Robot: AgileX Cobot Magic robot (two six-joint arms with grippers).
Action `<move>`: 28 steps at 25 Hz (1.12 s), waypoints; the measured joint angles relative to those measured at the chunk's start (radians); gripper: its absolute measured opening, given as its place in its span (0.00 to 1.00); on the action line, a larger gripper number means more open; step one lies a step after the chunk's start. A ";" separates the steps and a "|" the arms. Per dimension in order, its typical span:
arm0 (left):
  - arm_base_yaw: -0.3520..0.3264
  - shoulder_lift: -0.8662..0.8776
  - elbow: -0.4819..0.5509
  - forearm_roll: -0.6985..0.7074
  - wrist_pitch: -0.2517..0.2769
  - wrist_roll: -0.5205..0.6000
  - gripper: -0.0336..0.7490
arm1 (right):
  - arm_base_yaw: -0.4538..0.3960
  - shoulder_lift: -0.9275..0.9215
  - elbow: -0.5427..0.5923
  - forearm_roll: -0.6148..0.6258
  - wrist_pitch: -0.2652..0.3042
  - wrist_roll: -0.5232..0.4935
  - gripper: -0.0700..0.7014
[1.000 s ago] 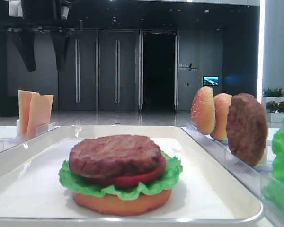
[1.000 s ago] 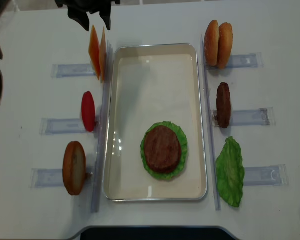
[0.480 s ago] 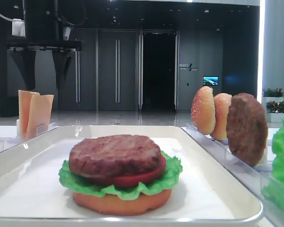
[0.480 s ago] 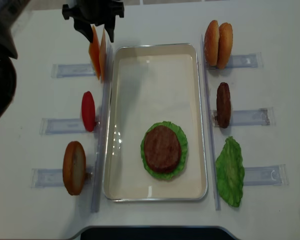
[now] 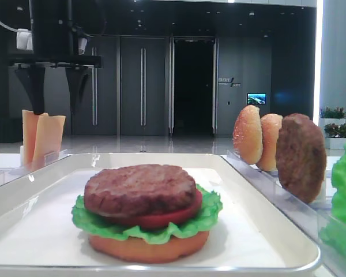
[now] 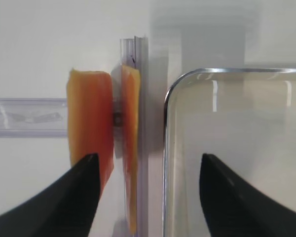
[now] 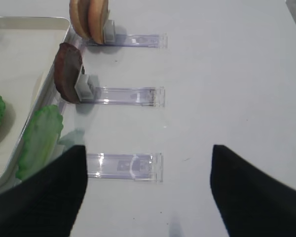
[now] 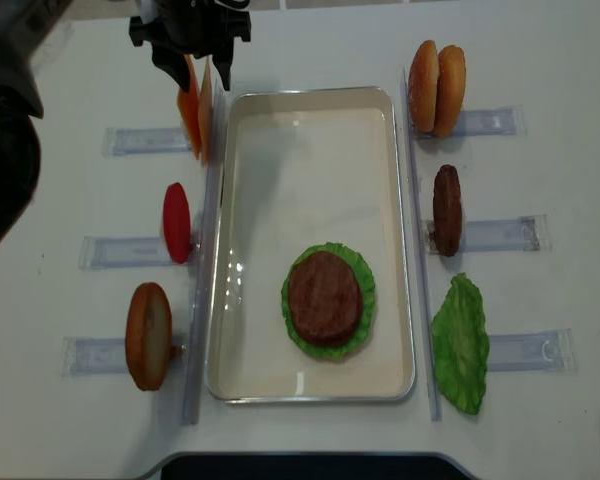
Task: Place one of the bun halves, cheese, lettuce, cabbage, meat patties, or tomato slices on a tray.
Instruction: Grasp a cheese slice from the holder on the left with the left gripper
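On the large white rectangular tray [image 8: 310, 130], toward its near end, sits a part-built burger: a tan bun base [image 5: 144, 247], a ruffled bright green lettuce leaf [image 8: 362, 290], a deep-red tomato slice [image 5: 173, 216] and a thick dark-brown grilled patty [image 8: 324, 298] on top. To the right of the tray, a second green lettuce leaf [image 8: 461, 345] leans by a clear plastic rack [image 7: 123, 167], then a brown patty [image 8: 447, 209] stands on edge, and farthest, two golden bun halves [image 8: 437, 87] stand side by side. To the left, a tan bun half [image 8: 148, 335] stands nearest, then a red tomato disc [image 8: 177, 222], then two thin pale orange cheese slices [image 8: 195, 105] upright in their rack just beside the tray's far left corner. The left gripper [image 6: 145, 190] hangs over the cheese slices with its dark fingers [image 5: 33, 86] spread wide, one over the left slice and the other to the right of both, not touching. The right gripper [image 7: 148, 192] hovers above the bare white table [image 7: 227, 74] right of the racks, fingers parted and holding nothing.
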 joint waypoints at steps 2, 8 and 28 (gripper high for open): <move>0.000 0.000 0.000 0.000 -0.001 0.000 0.66 | 0.000 0.000 0.000 0.000 0.000 0.000 0.77; 0.000 0.022 0.000 0.000 -0.001 0.000 0.66 | 0.000 0.000 0.000 0.000 0.000 0.000 0.77; 0.000 0.037 0.000 0.006 -0.001 0.000 0.47 | 0.000 0.000 0.000 0.000 0.000 0.000 0.77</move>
